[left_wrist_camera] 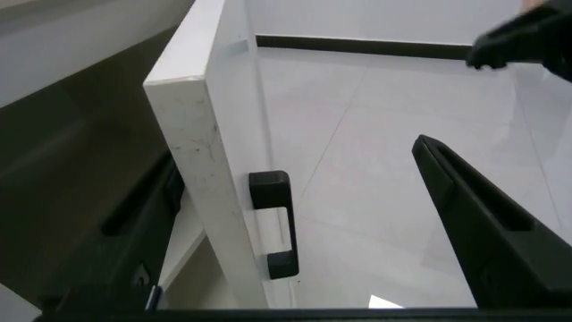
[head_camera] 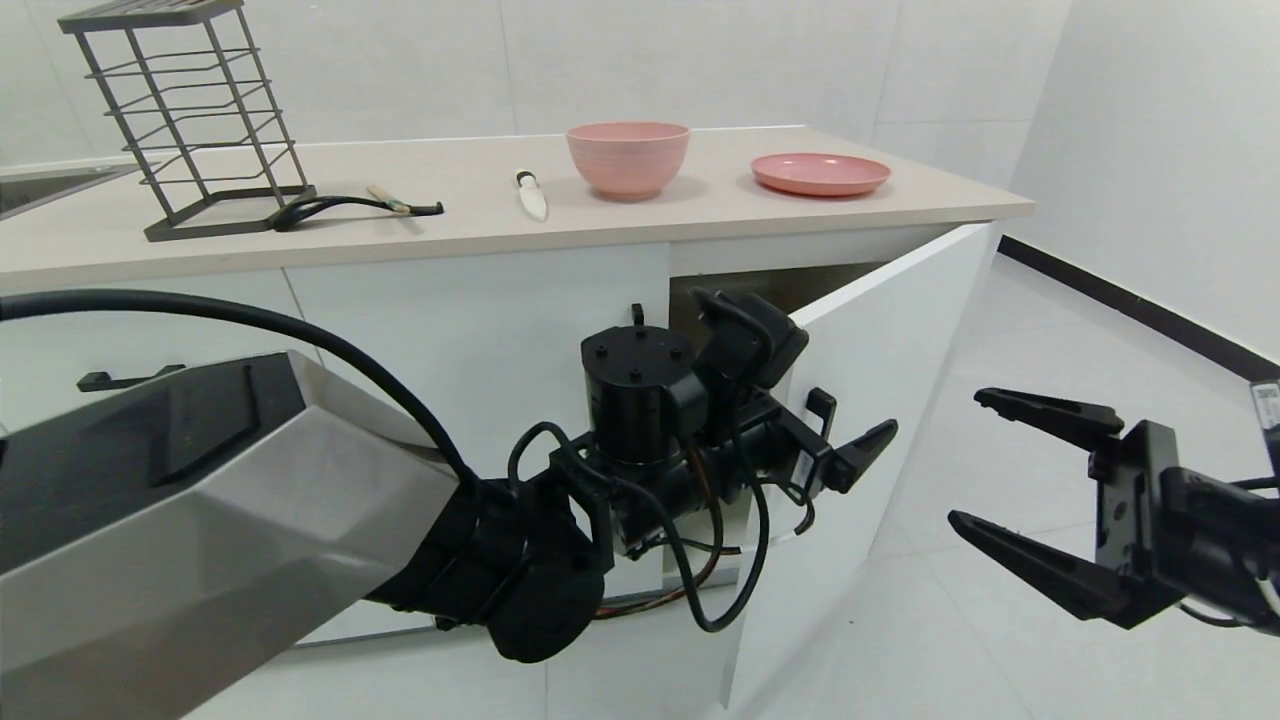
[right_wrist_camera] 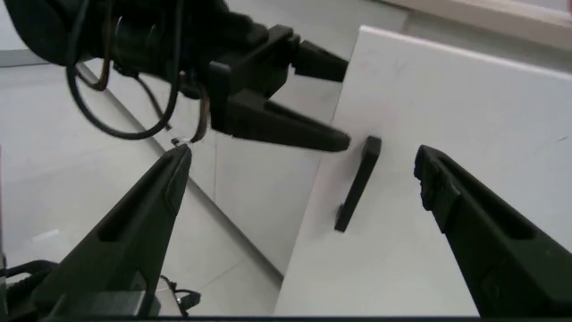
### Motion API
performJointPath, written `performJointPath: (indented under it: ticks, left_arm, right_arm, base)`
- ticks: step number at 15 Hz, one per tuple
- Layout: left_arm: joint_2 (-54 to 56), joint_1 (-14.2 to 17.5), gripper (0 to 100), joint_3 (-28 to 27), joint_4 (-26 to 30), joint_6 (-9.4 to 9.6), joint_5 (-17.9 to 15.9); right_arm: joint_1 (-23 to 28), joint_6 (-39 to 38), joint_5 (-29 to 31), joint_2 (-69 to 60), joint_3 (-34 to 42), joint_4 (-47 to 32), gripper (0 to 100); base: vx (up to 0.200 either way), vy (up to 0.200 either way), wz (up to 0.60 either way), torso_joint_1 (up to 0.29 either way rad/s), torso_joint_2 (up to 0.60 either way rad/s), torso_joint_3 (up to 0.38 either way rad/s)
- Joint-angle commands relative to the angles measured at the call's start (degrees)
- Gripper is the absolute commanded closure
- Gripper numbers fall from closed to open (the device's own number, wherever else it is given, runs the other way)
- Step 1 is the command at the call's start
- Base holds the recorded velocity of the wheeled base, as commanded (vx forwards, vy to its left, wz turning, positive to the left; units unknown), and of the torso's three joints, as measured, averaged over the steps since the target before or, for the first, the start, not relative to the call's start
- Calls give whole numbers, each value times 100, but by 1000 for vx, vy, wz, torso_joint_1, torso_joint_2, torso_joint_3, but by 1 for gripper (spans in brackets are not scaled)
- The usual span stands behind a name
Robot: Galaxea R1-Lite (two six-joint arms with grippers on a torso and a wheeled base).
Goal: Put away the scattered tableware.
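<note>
Counter (head_camera: pixel 480 225): the scattered tableware is being carried on its top.

Pink bowl (head_camera: pixel 628 158): is being shown upright near the middle of the counter, toward the far side.

Pink plate (head_camera: pixel 820 173): is being shown flat to the right of the bowl, apart from it.

White knife (head_camera: pixel 531 193): is being shown flat just left of the bowl, not touching it.

Dark long-handled utensil (head_camera: pixel 350 206): is being shown flat farther left, with its left end at the foot of the wire rack (head_camera: pixel 185 120).

Cabinet door (head_camera: pixel 880 330): is being shown swung open below the right end of the counter. A black handle (head_camera: pixel 822 405) is being carried on its outer face.

Left gripper (head_camera: pixel 848 440): the jaws are being held wide apart, with nothing clamped. The door's free edge is being straddled, one finger on the outer face beside the handle and the other on the inner side. Contact with the door cannot be told.

Right gripper (head_camera: pixel 966 457): the jaws are being held wide apart and empty. It is being shown near and to the right, over the floor, apart from the door and facing its outer face.
</note>
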State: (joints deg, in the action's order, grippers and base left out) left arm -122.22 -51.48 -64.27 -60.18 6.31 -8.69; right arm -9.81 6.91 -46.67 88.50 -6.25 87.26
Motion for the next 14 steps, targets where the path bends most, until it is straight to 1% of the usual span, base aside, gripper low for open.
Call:
performJointPath:
  ticks: [1,2,3,5,7,12,14]
  left_arm:
    - [129,-152,0,301,-46,-7,-1]
    - [129,-187,0,362,-81,-7,-10]
    - [67,-292,0,371,-125,-7,-10]
    - [-47,-451,0,231,-125,-7,-10]
    - [-65,-582,0,231,-125,-7,-19]
    - [-126,-618,0,178,-134,-7,-54]
    - [-135,-618,0,169,-160,1,-89]
  right_arm:
    - [111,3,0,-430,-34,2,0]
    - [111,3,0,-474,-34,2,0]
    - [111,3,0,-562,-34,10,0]
    - [155,3,0,-615,-34,10,0]
    - [173,3,0,-668,1,10,0]
    - [173,3,0,-800,63,28,0]
    - [173,3,0,-914,239,28,0]
  base:
    - [0,0,0,0,0,0]
    - [0,0,0,0,0,0]
    - [0,0,0,0,0,0]
    - [0,0,0,0,0,0]
    - [0,0,0,0,0,0]
    - [0,0,0,0,0,0]
    - [0,0,0,0,0,0]
